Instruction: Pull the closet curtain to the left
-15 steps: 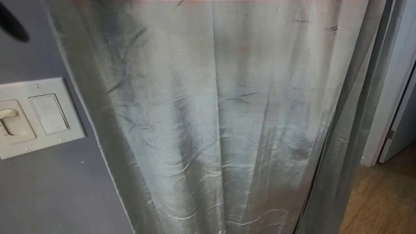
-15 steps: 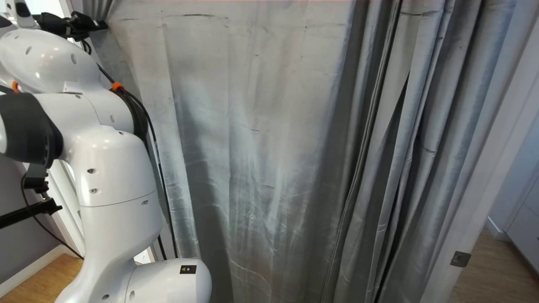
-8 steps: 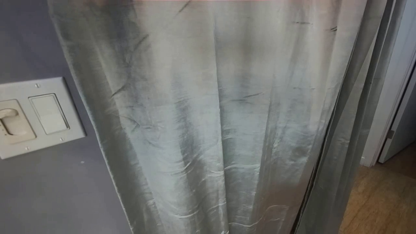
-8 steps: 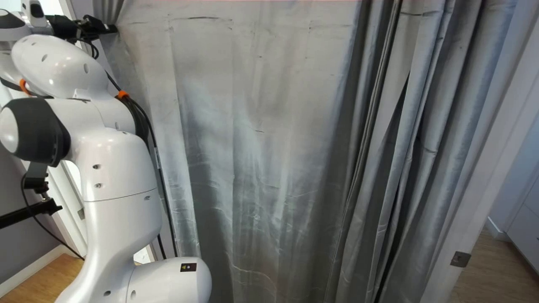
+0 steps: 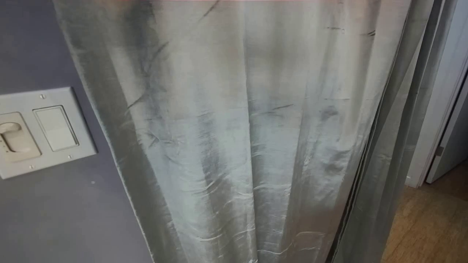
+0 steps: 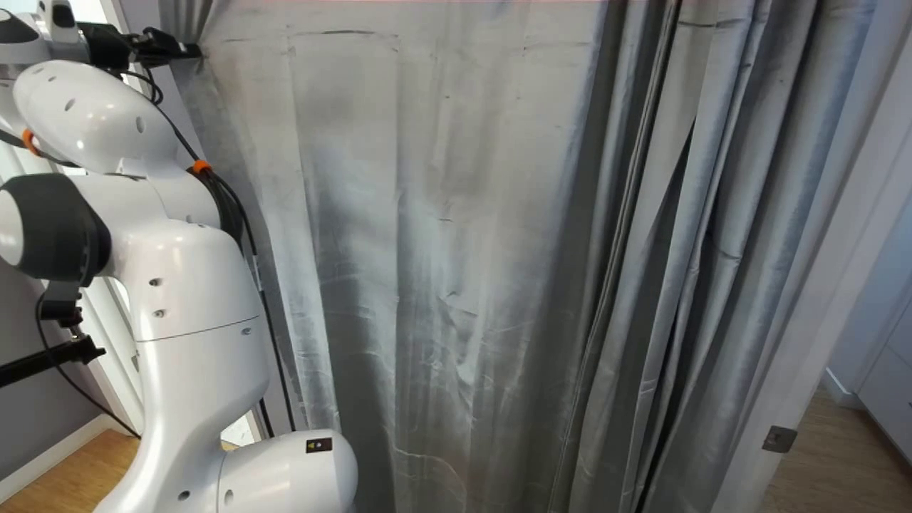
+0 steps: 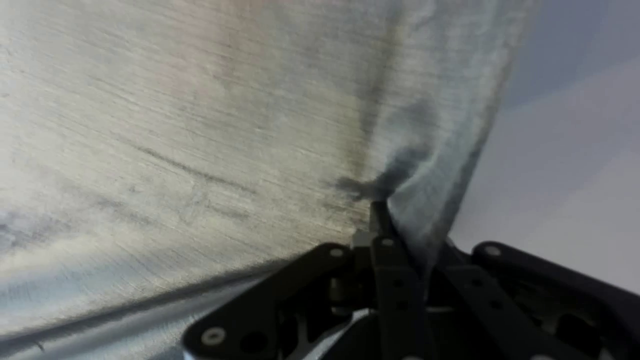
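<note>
Curtain (image 6: 456,214) hangs mid-picture in both exterior views: silvery grey, slightly shiny, vertical folds, running off the picture top and bottom. In an exterior view, deep folds bunch next to a white frame (image 6: 809,335) with a small metal plate (image 6: 779,439) on it. Its free edge slants down beside a grey-blue wall (image 5: 33,219).

My end effector (image 7: 412,237) is pinching the curtain's edge; wrist view has the fabric running in between the fingers, creased and dark right at the tips. In an exterior view it sits at upper image left, fabric gathered at the grip. My arm (image 6: 192,285), white, stands in front of the curtain at image left, black cable (image 6: 273,342) along it, orange tie (image 6: 201,166).

Labels: dark sticker (image 6: 318,445) low on my arm, yellow triangle plus a pale mark; any print too small to read. Switch plate (image 5: 37,133) on the wall: white rocker (image 5: 55,128), tan slider (image 5: 20,138) cut by the picture edge, tiny dots beside it.

Wooden floor (image 5: 427,233) and a door (image 5: 453,142) at image right.
</note>
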{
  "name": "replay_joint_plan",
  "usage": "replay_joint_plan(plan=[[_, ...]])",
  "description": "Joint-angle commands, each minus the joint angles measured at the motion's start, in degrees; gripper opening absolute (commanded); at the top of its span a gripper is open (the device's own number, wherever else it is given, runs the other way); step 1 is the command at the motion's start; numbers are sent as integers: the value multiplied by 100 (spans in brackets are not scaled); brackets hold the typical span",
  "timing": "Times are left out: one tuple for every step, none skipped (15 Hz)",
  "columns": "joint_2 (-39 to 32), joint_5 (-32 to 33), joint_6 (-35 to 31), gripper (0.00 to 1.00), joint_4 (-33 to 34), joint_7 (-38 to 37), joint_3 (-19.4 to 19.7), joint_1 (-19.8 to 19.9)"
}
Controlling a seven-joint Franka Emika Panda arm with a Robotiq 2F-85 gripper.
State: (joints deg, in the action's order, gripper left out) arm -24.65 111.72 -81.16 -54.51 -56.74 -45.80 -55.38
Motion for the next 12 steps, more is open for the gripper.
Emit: replay_joint_plan(plan=[[-439, -216, 759, 27, 319, 539, -47, -362], [-429, -186, 1080, 27, 322, 672, -7, -388], [-411, -265, 1317, 27, 358, 740, -38, -378], [-423, -331, 1521, 27, 417, 762, -83, -383], [-266, -835, 1431, 27, 477, 510, 462, -660], [-265, -936, 1467, 27, 580, 295, 547, -723], [-214, -1032, 1478, 27, 638, 92, 763, -837], [-186, -1134, 1535, 27, 722, -74, 984, -964], [-184, -1251, 1520, 27, 833, -284, 1172, -1090], [-190, -1351, 1559, 27, 936, -516, 1378, -1228], [-178, -1329, 1676, 27, 974, -774, 1650, -1395], [-166, -1381, 1751, 27, 1026, -908, 1893, -1538]])
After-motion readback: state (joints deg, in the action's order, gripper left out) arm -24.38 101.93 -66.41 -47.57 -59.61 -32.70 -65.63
